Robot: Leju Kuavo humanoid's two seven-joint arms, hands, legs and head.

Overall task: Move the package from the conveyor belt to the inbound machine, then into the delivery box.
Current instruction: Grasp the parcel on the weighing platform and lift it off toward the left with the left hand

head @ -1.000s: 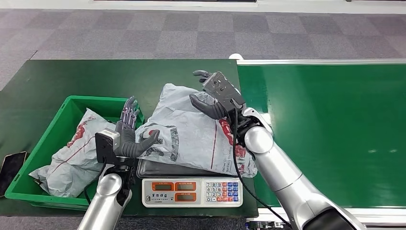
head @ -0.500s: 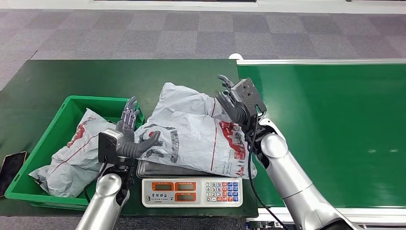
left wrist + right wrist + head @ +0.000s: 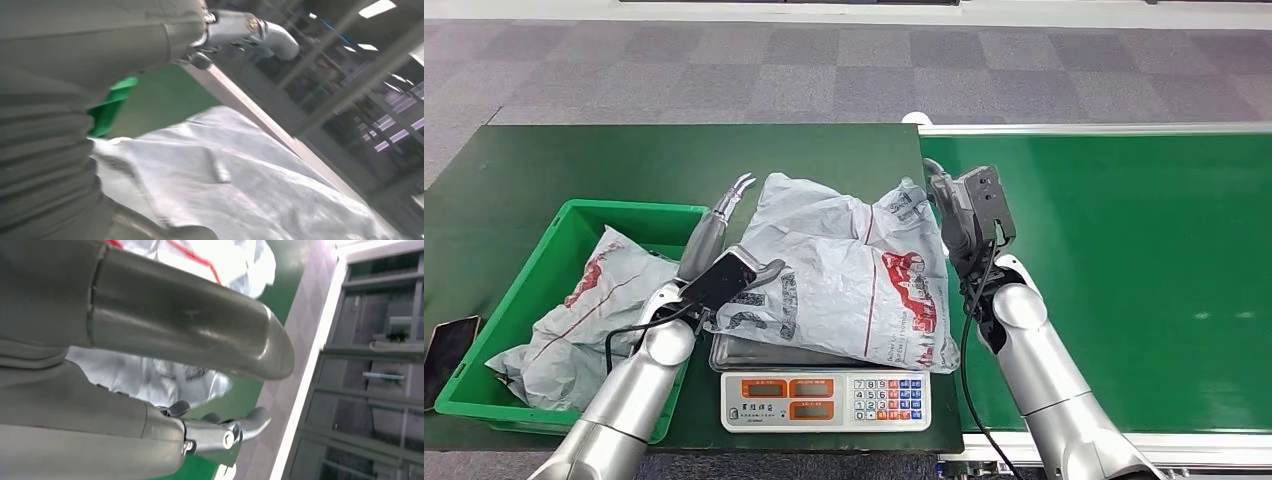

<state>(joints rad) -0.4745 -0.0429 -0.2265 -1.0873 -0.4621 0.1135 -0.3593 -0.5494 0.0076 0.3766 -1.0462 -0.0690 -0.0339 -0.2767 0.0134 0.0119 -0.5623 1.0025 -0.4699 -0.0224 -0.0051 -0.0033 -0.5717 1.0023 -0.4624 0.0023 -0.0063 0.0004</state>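
A grey-white plastic package (image 3: 844, 270) with red print lies crumpled on the weighing scale (image 3: 824, 400), hanging over its tray. My left hand (image 3: 724, 245) lies along the package's left edge with its fingers stretched out flat and its thumb resting on the plastic; it grips nothing. My right hand (image 3: 951, 215) stands at the package's right edge by the conveyor belt (image 3: 1124, 280), fingers straight and partly hidden behind the wrist camera. The left wrist view shows the package (image 3: 240, 190) close under straight fingers (image 3: 250, 30). In the right wrist view the package (image 3: 165, 375) lies beyond the extended fingers (image 3: 240, 427).
A green delivery box (image 3: 574, 215) stands left of the scale with another grey package (image 3: 594, 310) inside. A dark phone (image 3: 446, 345) lies at the table's left edge. The belt's white frame (image 3: 1084, 128) runs along the far side.
My right hand has slid off the package's top to its right edge. My left hand has turned and stretched its fingers flat along the left edge. The package's right corner has lifted.
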